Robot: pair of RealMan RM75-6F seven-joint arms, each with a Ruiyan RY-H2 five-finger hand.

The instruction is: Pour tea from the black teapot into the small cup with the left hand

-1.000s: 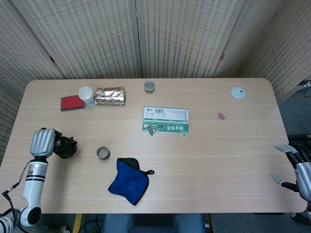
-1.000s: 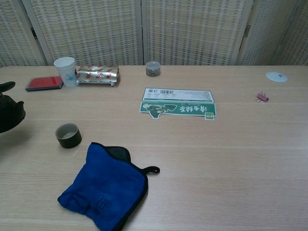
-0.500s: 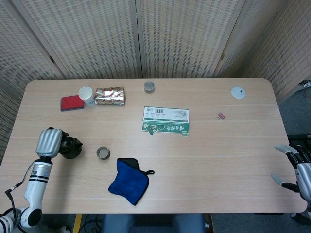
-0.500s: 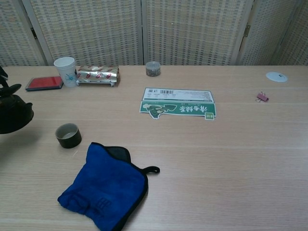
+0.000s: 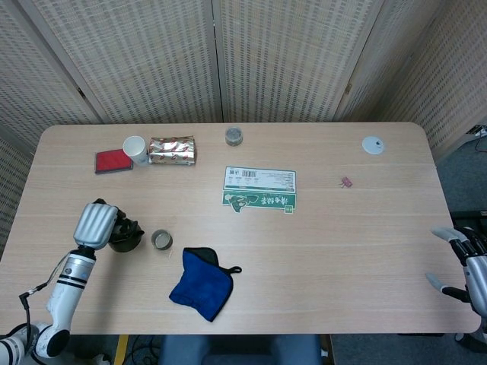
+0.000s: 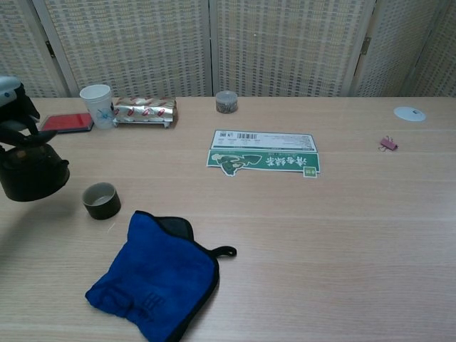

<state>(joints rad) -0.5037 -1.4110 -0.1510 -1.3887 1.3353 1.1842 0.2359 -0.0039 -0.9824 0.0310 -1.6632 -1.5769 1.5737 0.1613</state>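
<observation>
Carrying the pot to the cup
My left hand (image 6: 16, 114) grips the black teapot (image 6: 32, 174) (spout near the small cup (image 6: 100, 200)); next I tip it over.

A barcode is seen printed along the white upper strip of the flat green-and-white printed card (image 6: 263, 151) lying on the light wooden table (image 6: 342, 235), but its digits are too small to be read. White characters and a white animal-like figure are set on the card's green lower band, yet the characters cannot be made out with any certainty. A small coloured motif is carried on the white paper cup (image 6: 97, 105), and nothing legible is shown on the shiny foil-wrapped packet (image 6: 144, 110) beside it.
</observation>
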